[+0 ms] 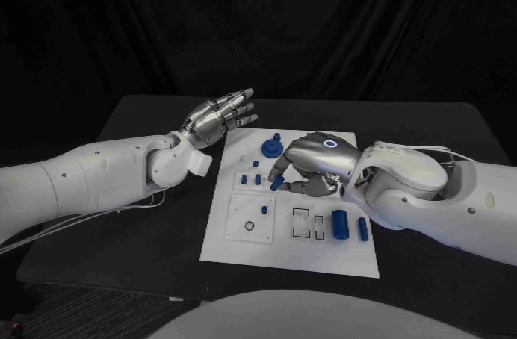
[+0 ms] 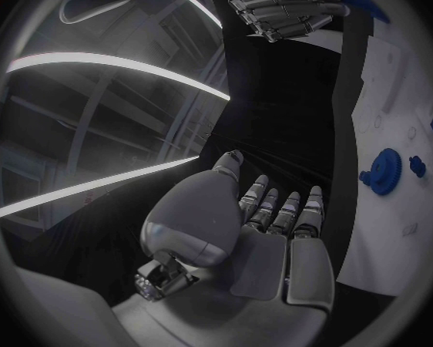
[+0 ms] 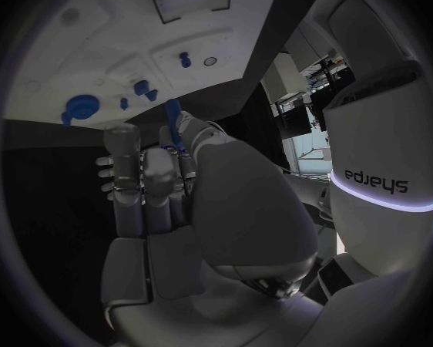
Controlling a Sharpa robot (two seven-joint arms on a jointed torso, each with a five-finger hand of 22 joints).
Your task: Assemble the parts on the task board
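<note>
Task board (image 1: 243,242) matt white plastic; parts (image 1: 341,225) smooth blue plastic; right hand (image 1: 307,163) glossy metallic; table (image 1: 140,242) matt black.

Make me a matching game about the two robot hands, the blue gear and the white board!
Things:
1. left hand
2. right hand
3. blue gear
4. task board

States:
A. pinches a thin blue part in its fingers
B. lies flat in the middle of the black table
C. holds nothing, fingers spread, above the table beside the board
D. sits near the board's far end

Pairs: 1-C, 2-A, 3-D, 4-B
</note>
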